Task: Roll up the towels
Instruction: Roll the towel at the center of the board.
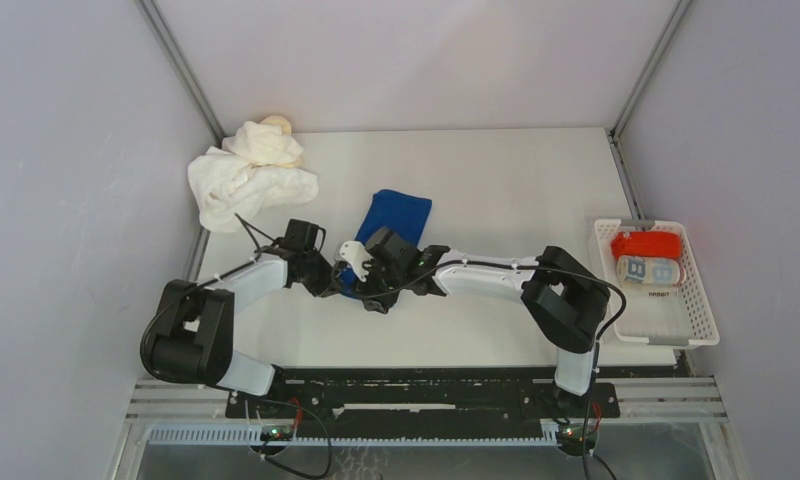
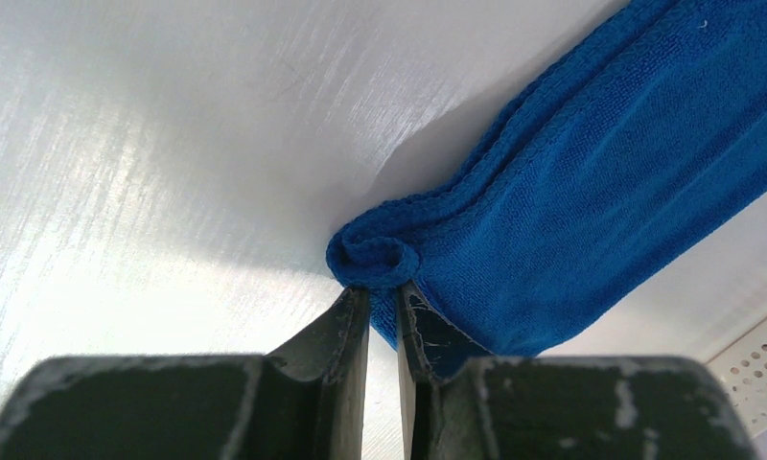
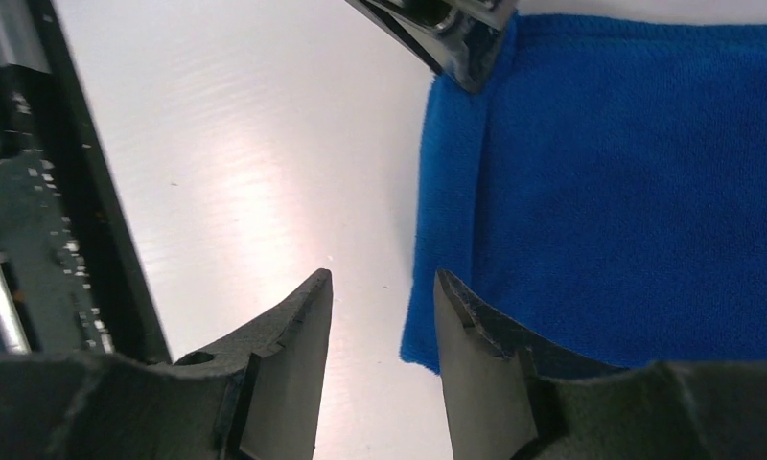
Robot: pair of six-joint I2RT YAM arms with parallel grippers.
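Pinching the blue towel point(image 2: 600, 192) by one near corner, my left hand point(image 2: 382, 297) has its fingers pressed almost together on the cloth. The cloth curls into a small tight loop right at the tips. The towel lies flat as a long folded strip about the middle of the table point(image 1: 496, 170), running from my hands toward the far edge and leaning a little right.

My right hand point(image 3: 380, 278) is spread and holds nothing. One finger hangs over the towel's edge and the other over bare table just beside it. I cannot tell whether either touches down.

In the far left corner sit the white towels point(image 1: 246, 180), crumpled in a loose heap, with a cream towel point(image 1: 276, 125) behind them against the wall. At the right edge stands the basket point(image 1: 711, 320), and inside it a red towel point(image 1: 648, 243) and a patterned towel point(image 1: 648, 270) lie rolled, side by side.
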